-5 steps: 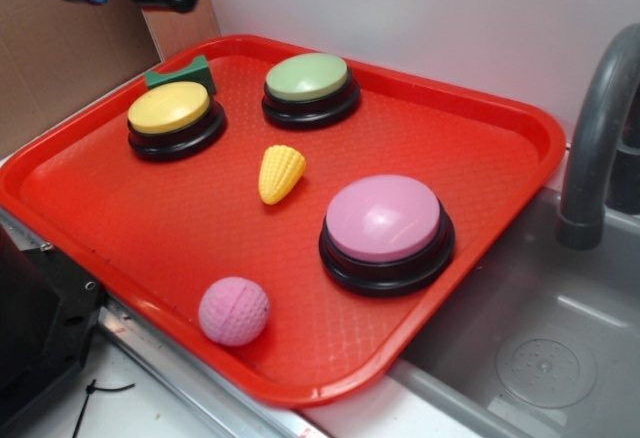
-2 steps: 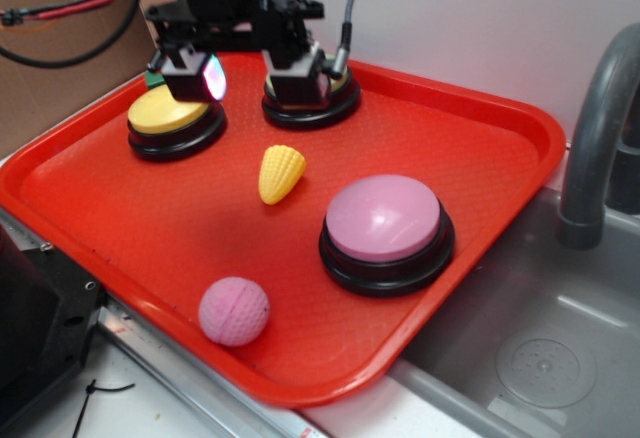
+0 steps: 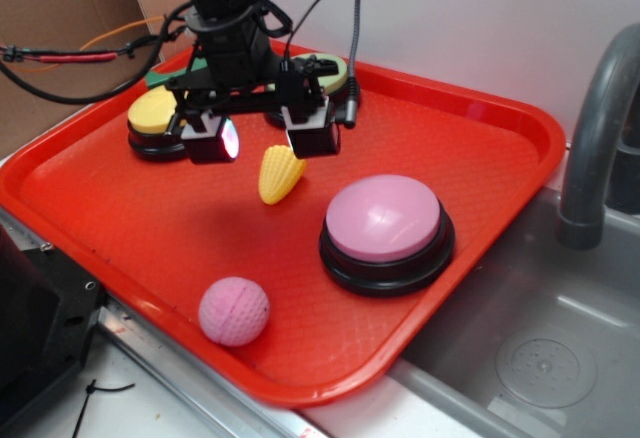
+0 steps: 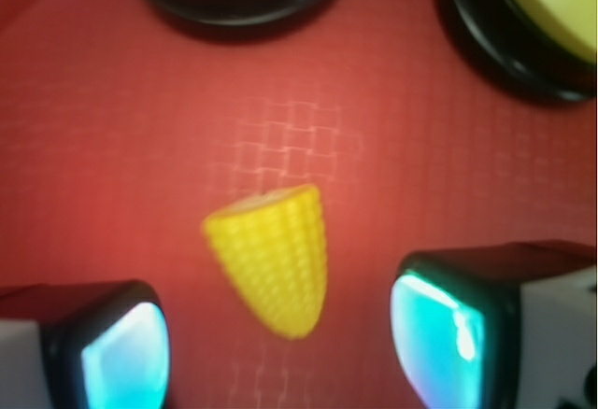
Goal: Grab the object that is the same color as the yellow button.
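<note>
The object, a small yellow toy corn cob (image 3: 280, 174) (image 4: 274, 257), lies on the red tray (image 3: 150, 228) near its middle. My gripper (image 3: 265, 140) (image 4: 280, 353) hangs open just above and behind it, fingers spread wide to either side, nothing between them. In the wrist view the cob's tapered tip points toward the gap between the glowing finger pads (image 4: 435, 339). The yellow button (image 3: 152, 113) (image 4: 551, 7) sits at the tray's back left, partly hidden by the arm.
A green-topped button (image 3: 330, 70) stands behind the gripper, a large pink-topped button (image 3: 385, 228) to the cob's right, a pink dimpled ball (image 3: 233, 310) near the front edge. A green block (image 3: 160, 76) peeks behind the yellow button. A grey sink and faucet (image 3: 595, 138) lie right.
The gripper has come down from above the tray's back and forward toward the corn cob, staying open. The cob and buttons have not moved.
</note>
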You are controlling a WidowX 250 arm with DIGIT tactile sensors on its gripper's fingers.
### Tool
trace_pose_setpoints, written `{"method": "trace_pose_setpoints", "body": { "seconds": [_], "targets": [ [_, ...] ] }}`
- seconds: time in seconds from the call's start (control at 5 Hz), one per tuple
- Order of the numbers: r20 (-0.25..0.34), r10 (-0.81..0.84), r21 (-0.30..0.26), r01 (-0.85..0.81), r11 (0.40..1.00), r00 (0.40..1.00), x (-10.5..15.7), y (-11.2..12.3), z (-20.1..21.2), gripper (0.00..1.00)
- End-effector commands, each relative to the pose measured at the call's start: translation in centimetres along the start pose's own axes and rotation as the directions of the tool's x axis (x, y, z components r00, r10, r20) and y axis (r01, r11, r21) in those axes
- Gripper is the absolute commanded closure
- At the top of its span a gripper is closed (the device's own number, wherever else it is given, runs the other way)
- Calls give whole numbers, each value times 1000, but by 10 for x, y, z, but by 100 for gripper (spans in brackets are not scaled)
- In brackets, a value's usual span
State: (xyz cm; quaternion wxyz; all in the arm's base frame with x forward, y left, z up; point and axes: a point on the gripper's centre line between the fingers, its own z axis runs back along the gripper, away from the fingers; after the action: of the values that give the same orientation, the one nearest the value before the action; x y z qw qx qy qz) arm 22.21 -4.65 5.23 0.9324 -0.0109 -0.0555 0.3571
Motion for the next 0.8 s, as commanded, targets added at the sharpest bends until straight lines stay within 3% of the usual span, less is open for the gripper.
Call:
{"method": "trace_pose_setpoints", "body": {
  "seconds": [0.0, 0.2, 0.4, 0.6],
  "targets": [
    [-7, 30, -21, -30, 999, 1000, 11, 3, -12, 0],
    [-16, 11, -13, -11, 1000, 1000, 12, 0, -23, 0],
    [-27, 39, -15, -39, 999, 999, 14, 3, -27, 9],
    [-13, 34, -15, -34, 999, 999, 14, 3, -26, 100]
  ]
}}
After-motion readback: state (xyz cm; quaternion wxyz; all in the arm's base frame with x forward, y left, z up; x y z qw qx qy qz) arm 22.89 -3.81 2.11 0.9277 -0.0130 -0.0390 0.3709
